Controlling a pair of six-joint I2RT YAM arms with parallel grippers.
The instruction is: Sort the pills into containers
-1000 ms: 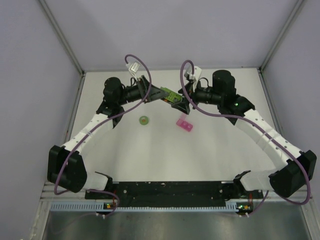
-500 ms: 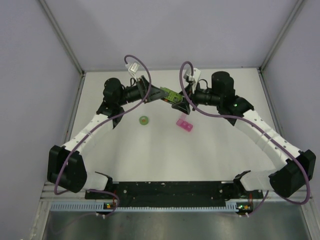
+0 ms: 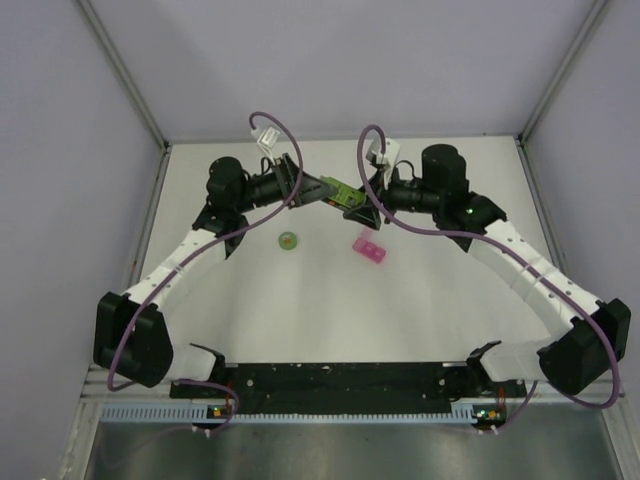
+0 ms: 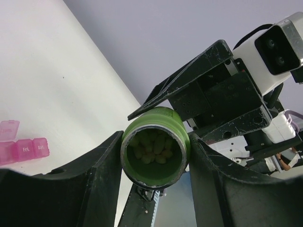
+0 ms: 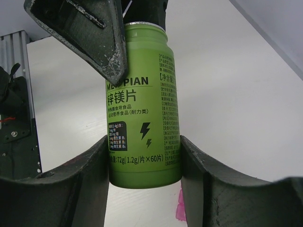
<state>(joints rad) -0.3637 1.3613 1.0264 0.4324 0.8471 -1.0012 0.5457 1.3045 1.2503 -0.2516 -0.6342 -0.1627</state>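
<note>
A green pill bottle (image 3: 346,192) hangs in the air between both arms over the back of the table. My left gripper (image 4: 155,147) is shut on its neck; the mouth is uncapped and pale pills (image 4: 152,144) lie inside. From the other side my right gripper (image 5: 143,147) grips the bottle (image 5: 142,85) near its base, both fingers pressed against its sides. The containers, a pink pill box (image 3: 368,249), lie on the table just below and right of the bottle, also seen as the pink box (image 4: 21,146) in the left wrist view.
A round green cap (image 3: 288,240) lies on the white table (image 3: 420,310) left of the pink box. Grey walls close in the table at the back and sides. Both arm bases stand at the near edge.
My right gripper's fingers have closed in onto the bottle's base end. The left gripper and the bottle have stayed in place.
</note>
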